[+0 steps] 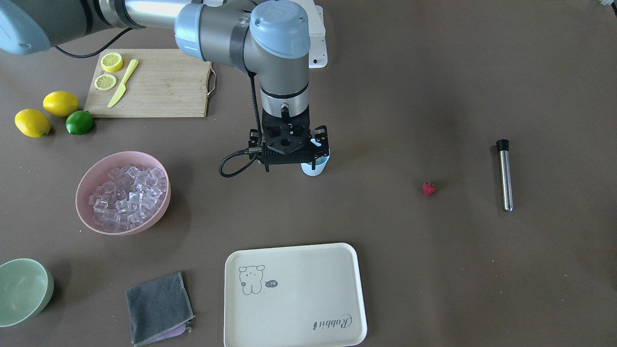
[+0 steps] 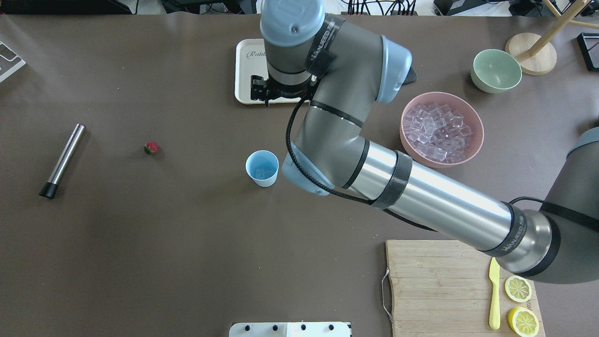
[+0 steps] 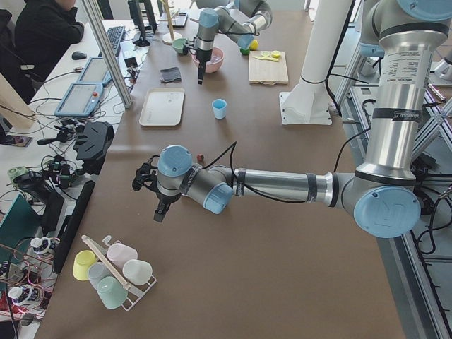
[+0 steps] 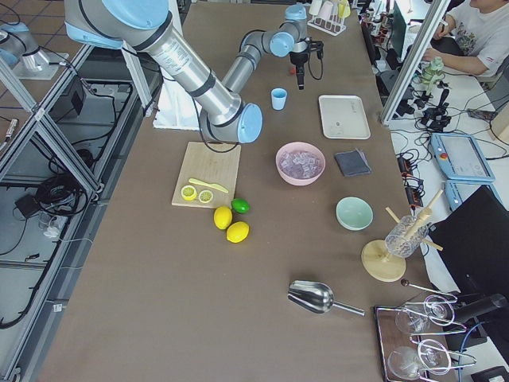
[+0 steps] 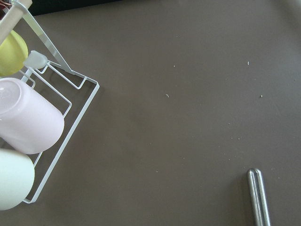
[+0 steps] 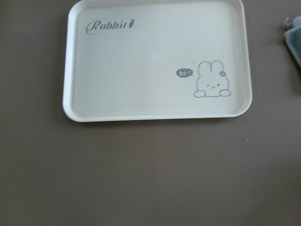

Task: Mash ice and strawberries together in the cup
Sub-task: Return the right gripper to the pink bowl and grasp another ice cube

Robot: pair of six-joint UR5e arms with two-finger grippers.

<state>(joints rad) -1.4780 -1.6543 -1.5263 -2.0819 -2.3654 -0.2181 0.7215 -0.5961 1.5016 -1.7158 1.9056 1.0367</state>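
The light-blue cup (image 2: 262, 168) stands upright mid-table, with what looks like a clear ice cube inside; it also shows in the front view (image 1: 315, 166). More ice (image 2: 436, 131) fills a pink bowl (image 2: 476, 140). The strawberry (image 2: 150, 148) lies alone on the table, left of the cup. My right gripper (image 2: 260, 91) hangs above the table between the cup and the tray; it is open. My left gripper (image 3: 161, 212) hovers near the strawberry's end of the table; it is open.
A steel muddler (image 2: 62, 160) lies beyond the strawberry. A cream tray (image 1: 294, 294), a grey cloth (image 1: 159, 308) and a pale green bowl (image 1: 24, 289) sit at the operators' side. A cutting board (image 1: 159, 82) holds lemon slices and a knife, with lemons and a lime beside it. A cup rack (image 5: 51, 122) is near the left wrist.
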